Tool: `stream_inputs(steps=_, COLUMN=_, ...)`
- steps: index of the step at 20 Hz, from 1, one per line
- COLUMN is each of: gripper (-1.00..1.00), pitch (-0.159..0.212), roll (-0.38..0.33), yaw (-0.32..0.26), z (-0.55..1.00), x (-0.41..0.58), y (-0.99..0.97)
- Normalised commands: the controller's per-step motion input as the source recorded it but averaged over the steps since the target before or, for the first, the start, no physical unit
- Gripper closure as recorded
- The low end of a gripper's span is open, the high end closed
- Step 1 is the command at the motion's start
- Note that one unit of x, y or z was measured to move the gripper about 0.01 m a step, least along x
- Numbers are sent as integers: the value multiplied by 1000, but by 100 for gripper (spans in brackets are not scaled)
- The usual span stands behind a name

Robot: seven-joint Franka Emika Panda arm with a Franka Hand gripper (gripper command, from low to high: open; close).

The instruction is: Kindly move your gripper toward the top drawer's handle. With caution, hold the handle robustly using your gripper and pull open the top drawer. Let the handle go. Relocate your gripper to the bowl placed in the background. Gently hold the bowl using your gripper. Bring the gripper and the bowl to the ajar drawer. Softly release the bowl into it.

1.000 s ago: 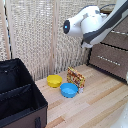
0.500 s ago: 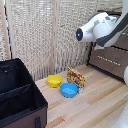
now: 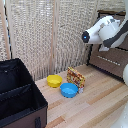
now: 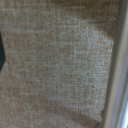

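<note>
Exterior view set off the arm, raised, looking down across the wooden floor (image 3: 95,102) toward the woven screen (image 3: 45,35), with the dresser (image 3: 112,55) at the exterior view's right and the black fabric box (image 3: 17,97) at its left. Wrist view pressed very close to woven fabric (image 4: 55,65), filling the frame, blurred. Shared ground apparently limited to the dresser's front.

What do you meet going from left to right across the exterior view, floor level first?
Black fabric box → yellow bowl → blue bowl → colourful packet → dark-brown dresser, with the white robot arm in front of it higher up.
</note>
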Motion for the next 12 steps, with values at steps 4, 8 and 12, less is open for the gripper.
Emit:
stream_inputs(steps=4, gripper=100, pitch=0, roll=0, yaw=-10, z=61, x=-1, y=-126)
stream_inputs(steps=8, gripper=100, pitch=0, roll=14, yaw=0, z=166, x=-29, y=-33)
stream_inputs(steps=12, gripper=100, pitch=0, roll=51, yaw=-14, z=268, x=-8, y=-33)
